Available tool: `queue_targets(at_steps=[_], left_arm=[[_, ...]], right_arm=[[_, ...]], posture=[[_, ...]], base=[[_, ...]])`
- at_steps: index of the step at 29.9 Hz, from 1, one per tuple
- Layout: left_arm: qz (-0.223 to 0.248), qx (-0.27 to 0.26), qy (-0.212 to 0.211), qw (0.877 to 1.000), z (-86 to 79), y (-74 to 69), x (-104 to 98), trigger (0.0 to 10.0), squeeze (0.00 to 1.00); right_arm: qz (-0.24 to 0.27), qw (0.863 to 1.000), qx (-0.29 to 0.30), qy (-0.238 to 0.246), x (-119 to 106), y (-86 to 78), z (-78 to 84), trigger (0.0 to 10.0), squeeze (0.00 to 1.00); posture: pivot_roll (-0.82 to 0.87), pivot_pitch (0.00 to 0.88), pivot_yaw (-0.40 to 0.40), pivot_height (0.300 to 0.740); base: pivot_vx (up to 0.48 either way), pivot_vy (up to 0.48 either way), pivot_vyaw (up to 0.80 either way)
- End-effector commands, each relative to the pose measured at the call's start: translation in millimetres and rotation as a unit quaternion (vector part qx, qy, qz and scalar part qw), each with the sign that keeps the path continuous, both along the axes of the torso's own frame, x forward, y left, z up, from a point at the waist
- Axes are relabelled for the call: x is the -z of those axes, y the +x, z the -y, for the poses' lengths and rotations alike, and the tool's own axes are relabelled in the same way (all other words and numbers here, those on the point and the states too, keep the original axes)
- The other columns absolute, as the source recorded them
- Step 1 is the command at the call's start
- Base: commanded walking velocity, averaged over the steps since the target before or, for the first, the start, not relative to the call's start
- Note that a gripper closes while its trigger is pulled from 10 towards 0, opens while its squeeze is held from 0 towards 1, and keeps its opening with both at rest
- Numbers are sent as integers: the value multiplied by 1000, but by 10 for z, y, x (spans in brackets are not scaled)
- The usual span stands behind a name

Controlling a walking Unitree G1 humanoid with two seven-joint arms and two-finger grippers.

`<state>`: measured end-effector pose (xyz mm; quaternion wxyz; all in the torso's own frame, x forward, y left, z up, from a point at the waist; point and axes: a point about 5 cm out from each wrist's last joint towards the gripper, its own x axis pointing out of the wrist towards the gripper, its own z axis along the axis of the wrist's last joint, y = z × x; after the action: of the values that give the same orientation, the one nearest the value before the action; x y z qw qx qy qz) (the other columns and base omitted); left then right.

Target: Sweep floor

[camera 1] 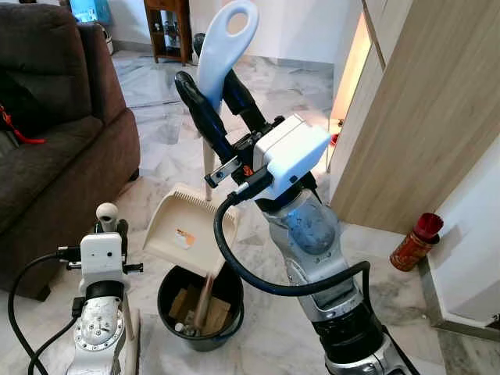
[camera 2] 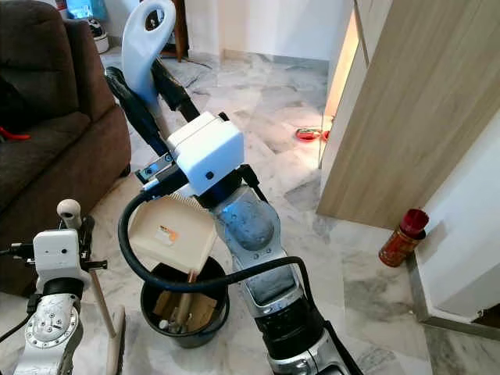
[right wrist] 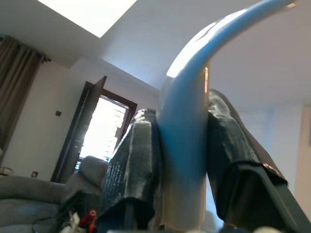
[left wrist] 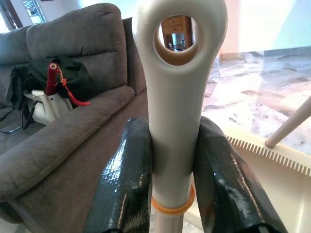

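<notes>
Two tools are in hand. The right gripper (camera 1: 215, 98), upper centre of the frame, clamps the dustpan (camera 1: 187, 230) by its pale blue handle, tilting the pan over the black bin (camera 1: 199, 308) at lower centre, seemingly to tip debris in. The left gripper (left wrist: 170, 170), lower left, is closed around the broom (left wrist: 177, 92), parked upright meanwhile.

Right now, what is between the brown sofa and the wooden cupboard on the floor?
In the left eye view, the black bucket stands between the sofa and the cupboard, with the dustpan tilted over it, held by the right gripper.
</notes>
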<state>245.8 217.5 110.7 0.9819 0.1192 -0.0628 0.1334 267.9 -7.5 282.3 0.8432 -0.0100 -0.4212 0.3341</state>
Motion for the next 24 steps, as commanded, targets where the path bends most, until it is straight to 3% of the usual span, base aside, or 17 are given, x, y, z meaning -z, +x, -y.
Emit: queue_targets(at_steps=[1, 3, 9, 10, 20, 24], left_arm=[[19, 7, 17, 1000, 12, 24, -79, 10000, 0], [19, 7, 17, 1000, 16, 23, -76, 10000, 0], [19, 10, 14, 1000, 34, 25, -69, 10000, 0], [19, 11, 13, 1000, 37, 25, -67, 10000, 0], [16, 18, 8, 1000, 61, 27, -52, 10000, 0], [13, 23, 5, 1000, 69, 22, -37, 10000, 0]], right_arm=[[15, 999, 49, 5, -79, 83, 141, 10000, 0], [7, 998, 66, 7, -63, 132, 197, 10000, 0], [-24, 980, 199, 4, 41, 383, 592, 10000, 0], [-26, 974, 225, 3, 71, 424, 717, 10000, 0], [-22, 956, 292, -29, 242, 445, 1113, 10000, 0], [-42, 946, 319, -47, 448, 381, 1357, 10000, 0]], posture=[[29, 0, -25, 740], [28, 0, -26, 740], [24, 0, -26, 740], [25, 0, -28, 740], [22, 0, -25, 740], [18, 0, -22, 740]], base=[[0, 0, 0], [0, 0, 0], [0, 0, 0], [0, 0, 0], [0, 0, 0], [0, 0, 0]])
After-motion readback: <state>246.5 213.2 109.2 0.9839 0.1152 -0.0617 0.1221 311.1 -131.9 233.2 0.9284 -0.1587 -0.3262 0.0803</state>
